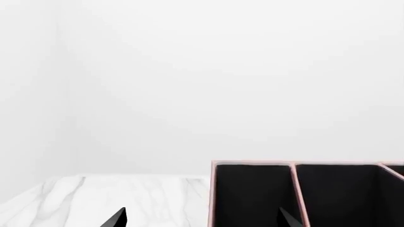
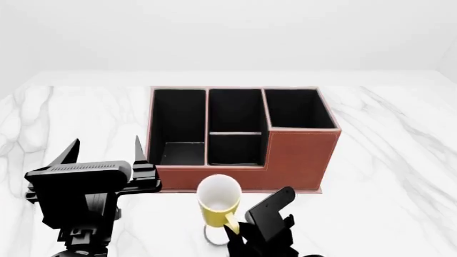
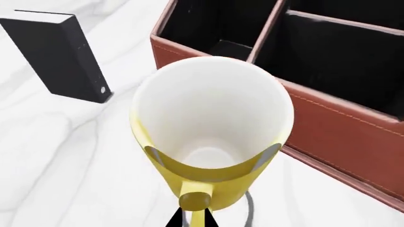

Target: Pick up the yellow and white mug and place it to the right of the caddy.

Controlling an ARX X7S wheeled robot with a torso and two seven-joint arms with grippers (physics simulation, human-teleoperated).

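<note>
The yellow and white mug (image 2: 218,201) hangs just in front of the caddy (image 2: 300,155), slightly above the marble with its shadow beneath. My right gripper (image 2: 230,228) is shut on its yellow loop handle. In the right wrist view the mug (image 3: 211,137) opens toward the camera, its handle pinched in the gripper (image 3: 192,220), with the caddy (image 3: 341,127) right behind it. My left gripper (image 2: 105,150) is open and empty, left of the caddy's front left corner. In the left wrist view this gripper (image 1: 202,218) straddles the caddy's edge (image 1: 252,194).
A small black upright book (image 3: 60,56) stands on the marble table (image 2: 400,160) left of the caddy; in the head view my left gripper hides it. Marble shows to the right of the caddy. A white wall lies behind the table.
</note>
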